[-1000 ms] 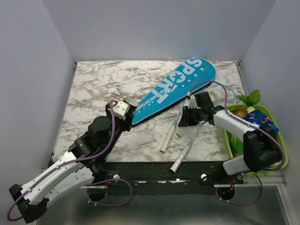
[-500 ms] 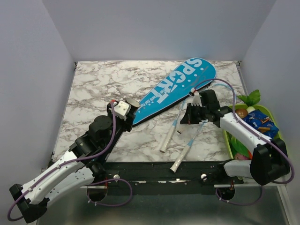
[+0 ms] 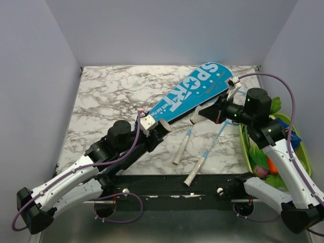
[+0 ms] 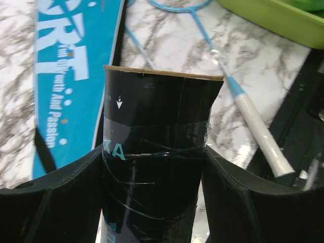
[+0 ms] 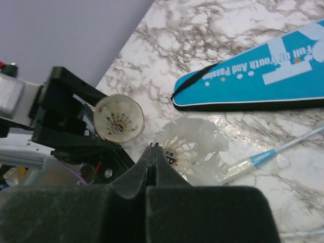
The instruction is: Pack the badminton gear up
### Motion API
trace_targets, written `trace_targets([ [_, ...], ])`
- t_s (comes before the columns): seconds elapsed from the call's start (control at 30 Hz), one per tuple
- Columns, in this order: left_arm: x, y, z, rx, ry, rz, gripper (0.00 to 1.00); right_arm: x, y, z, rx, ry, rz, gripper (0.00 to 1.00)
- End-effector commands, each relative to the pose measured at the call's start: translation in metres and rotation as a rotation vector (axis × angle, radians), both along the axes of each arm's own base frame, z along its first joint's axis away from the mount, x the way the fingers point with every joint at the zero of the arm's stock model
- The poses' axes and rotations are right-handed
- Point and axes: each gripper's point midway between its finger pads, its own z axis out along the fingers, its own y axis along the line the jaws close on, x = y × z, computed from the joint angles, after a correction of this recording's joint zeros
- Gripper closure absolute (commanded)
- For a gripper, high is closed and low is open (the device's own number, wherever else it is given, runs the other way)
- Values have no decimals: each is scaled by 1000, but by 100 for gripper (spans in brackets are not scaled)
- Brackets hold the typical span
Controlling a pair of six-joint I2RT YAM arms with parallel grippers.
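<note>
**A:** While the left gripper (image 4: pixel 154 152) clamps the tube (image 4: pixel 162 116) from both sides, which way does the mouth point?

**B:** Up and across toward the right arm. The tube is black and taped, with a brown rim. In the right wrist view its open end faces the right gripper (image 5: pixel 153 147). The two are near each other, not touching.

**A:** Right gripper state?

**B:** Jaws pressed together, pinching the edge of a white shuttlecock (image 5: pixel 195 144). It hangs at the fingertips above the table (image 3: pixel 111 96), to the right of the tube mouth and just on the near side of the bag (image 3: pixel 195 91).

**A:** Bag position?

**B:** Flat and diagonal. The wide end is toward the far right corner and the narrow end is just beside the tube. "SPORT" faces up.

**A:** Rackets?

**B:** Two rackets (image 3: pixel 178 153) lie on the marble, on the near side of the bag. They are side by side and apart, handles toward the near edge. Their heads run under the right arm and are not fully visible from the top. Neither gripper touches them.

**A:** Edges and room?

**B:** There is open marble to the left of the tube and beyond it, out to the walls (image 3: pixel 30 76), which close off three sides. On the right it is tight: the green tray (image 4: pixel 273 17) sits at the table's right edge beneath the right arm. On the near side, the longer racket's handle reaches over the black rail.
</note>
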Motion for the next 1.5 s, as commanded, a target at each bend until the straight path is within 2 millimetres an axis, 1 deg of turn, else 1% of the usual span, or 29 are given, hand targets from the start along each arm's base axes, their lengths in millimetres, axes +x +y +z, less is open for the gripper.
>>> trace_targets([
  [0.0,-37,-29,8,-123,94,-224,100,-21,14,39,119,-38,106,100],
  [0.07,-49,-36,7,-139,116,-299,100,-24,17,46,141,-55,126,100],
  [0.1,-51,-38,9,-148,116,-317,100,-27,19,49,154,-52,141,99],
  [0.2,-56,-43,6,-151,134,-354,100,-30,28,52,172,-58,169,100],
  [0.33,-59,-47,6,-160,145,-384,100,-32,38,52,181,-57,192,99],
  [0.47,-59,-47,8,-174,136,-387,100,-37,49,49,186,-46,219,100],
  [0.63,-60,-47,13,-190,117,-390,100,-38,54,37,185,-21,225,99],
  [0.73,-60,-46,15,-199,108,-387,100,-42,58,35,193,-18,239,99],
  [0.83,-61,-44,17,-205,99,-384,100,-45,61,29,189,-7,244,99],
  [0.9,-59,-45,24,-223,73,-381,100,-48,63,23,189,5,248,99],
  [1.0,-58,-43,26,-230,60,-371,100,-54,67,20,193,14,262,100],
  [1.17,-58,-42,28,-234,53,-368,100,-62,79,13,206,39,287,99],
  [1.23,-58,-41,30,-239,40,-361,100,-65,85,6,205,66,296,100],
  [1.3,-57,-39,32,-243,30,-355,100,-72,91,6,220,75,320,99],
  [1.47,-57,-36,37,-259,5,-345,100,-80,102,-6,238,122,356,99],
])
